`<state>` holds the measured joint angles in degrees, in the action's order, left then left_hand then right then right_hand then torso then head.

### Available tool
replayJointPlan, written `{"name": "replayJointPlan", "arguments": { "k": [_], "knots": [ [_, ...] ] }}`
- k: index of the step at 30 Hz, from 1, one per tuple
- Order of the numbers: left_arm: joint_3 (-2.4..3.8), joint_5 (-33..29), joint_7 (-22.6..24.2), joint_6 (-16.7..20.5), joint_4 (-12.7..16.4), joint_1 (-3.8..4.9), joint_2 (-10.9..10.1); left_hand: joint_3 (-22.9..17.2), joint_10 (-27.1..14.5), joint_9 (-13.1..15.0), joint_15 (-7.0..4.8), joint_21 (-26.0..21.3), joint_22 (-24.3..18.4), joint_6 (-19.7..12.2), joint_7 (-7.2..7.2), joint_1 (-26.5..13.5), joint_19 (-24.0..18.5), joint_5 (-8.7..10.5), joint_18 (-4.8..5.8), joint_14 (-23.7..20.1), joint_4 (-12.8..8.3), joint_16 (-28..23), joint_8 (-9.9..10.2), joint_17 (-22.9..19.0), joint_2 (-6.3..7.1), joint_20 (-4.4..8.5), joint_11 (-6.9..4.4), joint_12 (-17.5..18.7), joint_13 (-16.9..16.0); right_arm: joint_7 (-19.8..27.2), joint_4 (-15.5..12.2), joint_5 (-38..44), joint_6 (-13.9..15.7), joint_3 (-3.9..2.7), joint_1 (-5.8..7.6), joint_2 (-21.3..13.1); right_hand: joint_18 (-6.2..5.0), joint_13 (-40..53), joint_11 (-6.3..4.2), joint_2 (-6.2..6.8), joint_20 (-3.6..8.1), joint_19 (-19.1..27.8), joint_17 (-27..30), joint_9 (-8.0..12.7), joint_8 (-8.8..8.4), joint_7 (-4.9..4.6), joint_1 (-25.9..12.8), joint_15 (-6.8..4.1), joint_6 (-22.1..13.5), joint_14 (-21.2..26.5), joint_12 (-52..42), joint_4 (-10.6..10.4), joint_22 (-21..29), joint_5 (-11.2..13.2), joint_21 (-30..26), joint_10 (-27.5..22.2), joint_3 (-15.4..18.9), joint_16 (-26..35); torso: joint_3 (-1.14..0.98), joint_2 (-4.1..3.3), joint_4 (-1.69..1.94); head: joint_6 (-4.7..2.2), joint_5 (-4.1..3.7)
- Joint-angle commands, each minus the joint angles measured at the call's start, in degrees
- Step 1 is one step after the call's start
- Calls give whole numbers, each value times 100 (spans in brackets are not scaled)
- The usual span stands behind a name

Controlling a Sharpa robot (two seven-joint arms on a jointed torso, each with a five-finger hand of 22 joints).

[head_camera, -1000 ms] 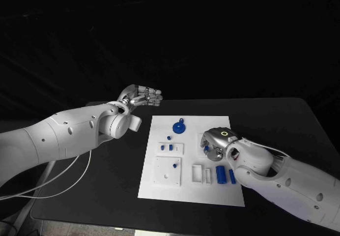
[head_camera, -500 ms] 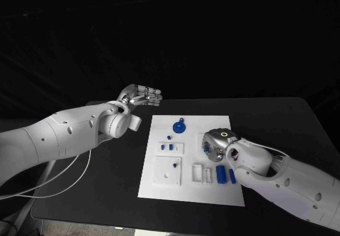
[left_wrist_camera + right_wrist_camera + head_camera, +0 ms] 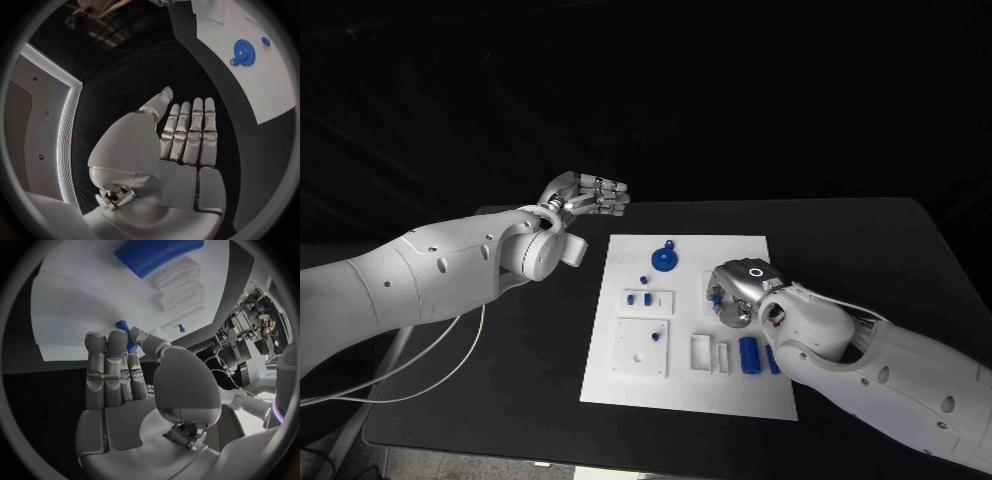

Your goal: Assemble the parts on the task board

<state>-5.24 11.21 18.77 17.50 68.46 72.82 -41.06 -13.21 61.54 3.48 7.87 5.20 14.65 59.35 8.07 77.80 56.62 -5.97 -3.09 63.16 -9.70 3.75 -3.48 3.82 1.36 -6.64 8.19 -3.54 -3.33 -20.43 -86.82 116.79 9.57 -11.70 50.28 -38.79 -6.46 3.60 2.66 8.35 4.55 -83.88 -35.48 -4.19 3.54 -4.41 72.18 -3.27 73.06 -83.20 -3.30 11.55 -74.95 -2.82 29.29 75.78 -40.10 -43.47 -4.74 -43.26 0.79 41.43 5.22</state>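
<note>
While right hand (image 3: 737, 292) hides it, wrist cam shows fingers (image 3: 132, 347) touching blue part (image 3: 124, 333) (small)

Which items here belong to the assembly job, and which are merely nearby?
Job: task board; blue gear; blue cylinders; small blue part at the right hand.
Nearby: black table; white cable; left hand, over the table.

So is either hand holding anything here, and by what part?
The right hand has a small blue part at its fingertips, but whether it is gripped cannot be told. The left hand holds nothing, off the board.
</note>
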Motion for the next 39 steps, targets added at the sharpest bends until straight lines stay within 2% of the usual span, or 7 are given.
{"name": "replayJointPlan", "arguments": {
  "k": [1,7,12,20,27,30,39],
  "knots": [
    [3,-32,23,-59,-5,2,8,32,-31,8,-1,36,6,27,18,1,34,5,-103,-18,3,-23,-17,-8,-67,-2,12,-6,3,37,-106,88,425,-1,-8,-7,65,-4,-130,-58,59,-169,-13,1,17,8,49,-52,48,7,-22,-8,-347,7,57,166,-33,41,5,-2,2,10,25],
    [3,-32,20,-60,-21,1,5,22,-32,8,-3,45,14,30,18,33,33,7,-109,-20,-12,-24,-17,-9,-79,2,13,-5,4,23,-316,106,570,-46,-9,-55,77,-4,-136,-45,76,-152,-32,3,17,11,69,-64,64,0,-22,-42,-347,7,115,183,-26,59,11,-3,0,20,59],
    [2,-32,19,-63,-29,1,8,28,-32,8,-2,53,21,28,20,26,29,7,-110,-19,-7,-23,-16,-9,-78,0,13,-5,4,77,-528,-16,606,-72,-16,-24,79,-5,-141,-39,85,-151,-45,3,16,14,78,-73,72,-3,-22,-57,-346,7,144,193,-8,64,10,-2,-2,53,126],
    [0,-32,14,-73,-61,1,43,40,-35,8,-2,67,35,28,19,19,23,6,-113,-19,-2,-23,-16,-9,-77,-2,14,-5,4,259,-705,-308,577,-38,-85,232,73,-6,-134,-89,77,-138,-70,5,15,7,98,-65,52,-12,-20,-59,-337,6,142,165,75,85,16,-3,-2,105,260],
    [-13,-32,-2,-94,-85,1,100,40,-35,8,-2,67,35,28,19,19,23,6,-113,-19,-2,-23,-16,-9,-77,-2,14,-5,4,392,-644,-238,598,90,-248,549,72,-6,-132,-108,82,-139,-76,5,16,6,105,-72,50,-14,-21,-36,-337,7,143,161,101,95,10,-4,9,185,454],
    [-24,-31,-12,-108,-90,1,129,40,-35,8,-2,67,35,28,19,19,23,6,-113,-19,-2,-23,-16,-9,-77,-2,14,-5,4,447,-567,-194,596,182,-333,687,77,-7,-132,-110,84,-150,-83,6,16,7,104,-73,51,-25,-20,-21,-347,7,192,160,104,88,9,-5,14,220,521],
    [-48,-29,-20,-119,-94,1,177,54,-39,8,0,92,63,25,20,27,-3,1,-117,-26,3,-23,-17,-9,-85,-6,16,-7,3,554,-363,-19,623,411,-518,950,79,-7,-131,-119,91,-166,-90,6,16,8,94,-78,51,-39,-20,16,-360,7,265,158,87,61,6,-1,-2,334,665]
  ]
}}
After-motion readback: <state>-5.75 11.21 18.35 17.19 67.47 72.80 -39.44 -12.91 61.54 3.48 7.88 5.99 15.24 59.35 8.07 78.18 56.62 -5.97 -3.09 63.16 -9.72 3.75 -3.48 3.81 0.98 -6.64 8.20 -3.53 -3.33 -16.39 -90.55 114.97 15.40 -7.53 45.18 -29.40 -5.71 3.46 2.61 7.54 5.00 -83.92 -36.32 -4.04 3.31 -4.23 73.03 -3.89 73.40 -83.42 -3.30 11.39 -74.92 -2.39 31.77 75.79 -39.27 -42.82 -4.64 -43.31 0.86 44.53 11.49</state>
